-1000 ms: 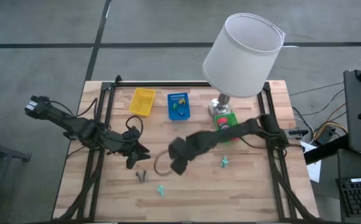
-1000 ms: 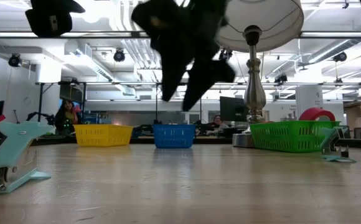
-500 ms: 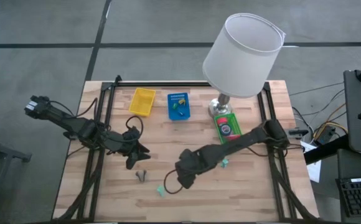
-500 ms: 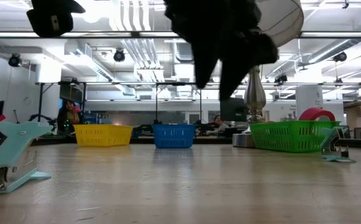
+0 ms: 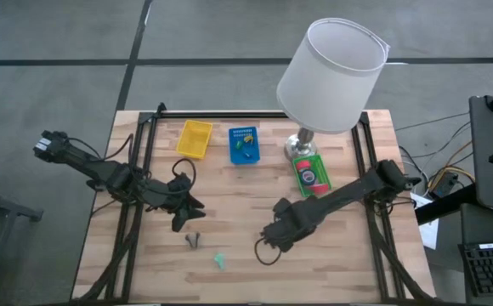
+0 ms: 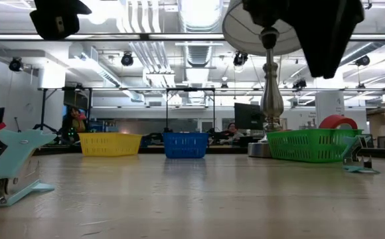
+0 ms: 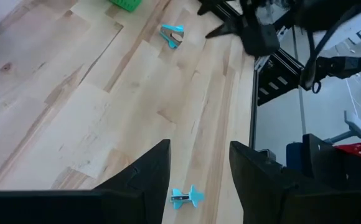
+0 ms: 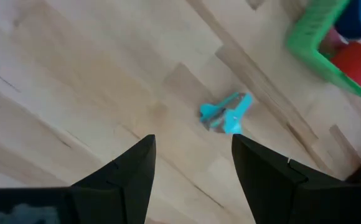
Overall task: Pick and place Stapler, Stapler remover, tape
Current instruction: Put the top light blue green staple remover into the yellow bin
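Right gripper point(image 5: 274, 240) hangs wide and empty above the surface point(image 5: 348, 255), apparently over a teal stapler remover point(image 8: 225, 114); left gripper point(image 5: 181, 215) idles open.

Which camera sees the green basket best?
The high view: it shows the whole green basket from above. The low view shows only one side, and both wrist views catch just a corner.

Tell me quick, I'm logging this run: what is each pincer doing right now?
Left pincer: open, empty, above the table.
Right pincer: open, empty, over a teal stapler remover.
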